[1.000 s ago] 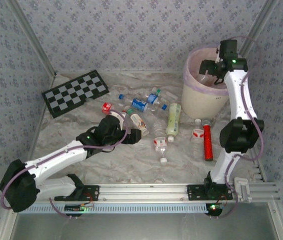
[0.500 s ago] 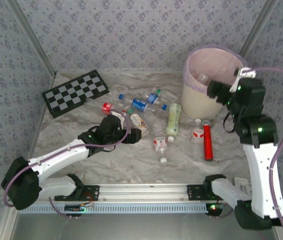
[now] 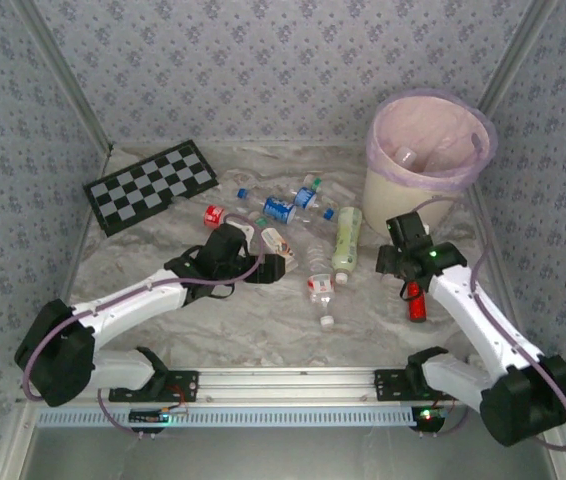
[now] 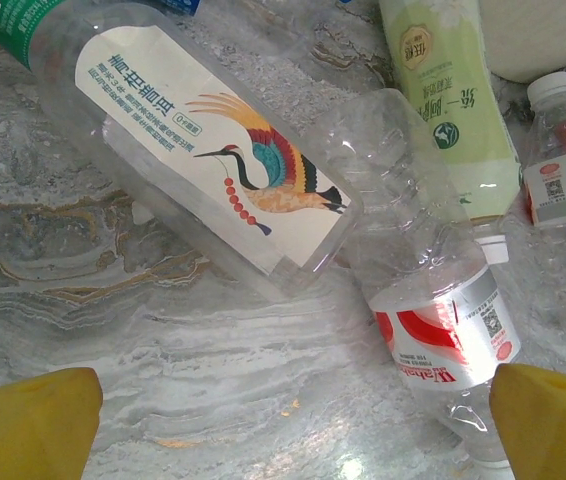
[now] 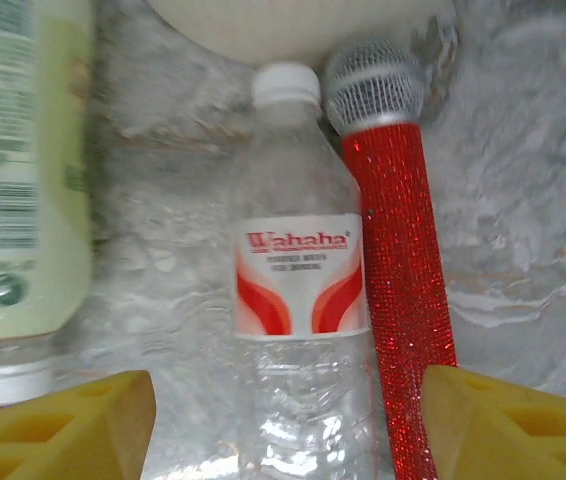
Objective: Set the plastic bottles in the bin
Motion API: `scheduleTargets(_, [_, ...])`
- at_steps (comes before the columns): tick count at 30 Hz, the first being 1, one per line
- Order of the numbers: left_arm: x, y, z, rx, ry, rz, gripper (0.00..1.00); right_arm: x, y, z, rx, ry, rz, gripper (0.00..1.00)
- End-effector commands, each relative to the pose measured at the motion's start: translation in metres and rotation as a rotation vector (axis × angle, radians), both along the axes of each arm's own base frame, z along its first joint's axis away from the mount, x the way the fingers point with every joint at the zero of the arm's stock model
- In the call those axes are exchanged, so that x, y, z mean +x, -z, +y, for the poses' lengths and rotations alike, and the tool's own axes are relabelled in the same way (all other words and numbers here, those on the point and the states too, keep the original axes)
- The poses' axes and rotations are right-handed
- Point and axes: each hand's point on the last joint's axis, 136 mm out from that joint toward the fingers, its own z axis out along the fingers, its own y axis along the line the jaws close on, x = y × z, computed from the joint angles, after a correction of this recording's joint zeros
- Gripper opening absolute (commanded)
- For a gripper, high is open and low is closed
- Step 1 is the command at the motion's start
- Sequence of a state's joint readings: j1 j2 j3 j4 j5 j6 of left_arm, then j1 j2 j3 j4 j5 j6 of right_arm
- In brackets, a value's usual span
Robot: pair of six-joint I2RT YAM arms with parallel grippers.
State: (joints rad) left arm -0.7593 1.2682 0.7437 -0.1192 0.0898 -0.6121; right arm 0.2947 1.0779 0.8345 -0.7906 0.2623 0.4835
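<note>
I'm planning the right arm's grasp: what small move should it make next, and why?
Probably lower the open right gripper onto the clear plastic bottle with the red-and-white label, which lies centred between its fingers, while keeping clear of the red glitter microphone lying alongside.

Your plastic bottles (image 3: 279, 210) lay on their sides, clustered on the bench (image 3: 213, 330), one pale-green bottle (image 3: 347, 238) among them, a red-labelled Wahaha bottle (image 5: 298, 300) near your cream, pink-lined bin (image 3: 403, 205), upright at far right, another bottle (image 3: 404, 156) inside.
</note>
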Motion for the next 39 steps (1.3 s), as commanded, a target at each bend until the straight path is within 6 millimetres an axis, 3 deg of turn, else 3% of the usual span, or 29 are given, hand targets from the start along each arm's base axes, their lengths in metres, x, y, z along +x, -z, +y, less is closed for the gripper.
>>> scheduleTargets(1, [0.002,-0.013,-0.001,-0.026,0.001,-0.016,0.99,0.012,0.016,-0.002,0.092,0.075,-0.017,0.73])
scheduleTargets(5, [0.005,-0.011,0.006,-0.026,-0.022,-0.017,0.99,0.015,0.032,-0.008,0.12,0.104,-0.011,0.83])
scheduleTargets(9, [0.009,-0.012,0.005,-0.033,-0.023,-0.015,0.99,0.016,0.049,-0.007,0.144,0.109,0.016,0.85])
scheduleTargets(20, [0.009,-0.013,0.001,-0.044,-0.019,-0.003,0.99,0.016,0.064,0.006,0.169,0.066,0.046,0.69])
scheduleTargets(24, [0.009,-0.015,0.004,-0.05,-0.026,-0.018,0.99,0.015,0.054,0.007,0.144,0.046,0.034,0.6])
scheduleTargets(30, [0.01,-0.017,0.003,-0.053,-0.026,-0.022,0.99,0.011,0.036,0.018,0.133,-0.003,0.035,0.54])
scheduleTargets(39, [0.011,-0.017,0.004,-0.058,-0.035,-0.027,0.99,0.012,-0.039,0.061,0.164,-0.182,-0.049,0.43])
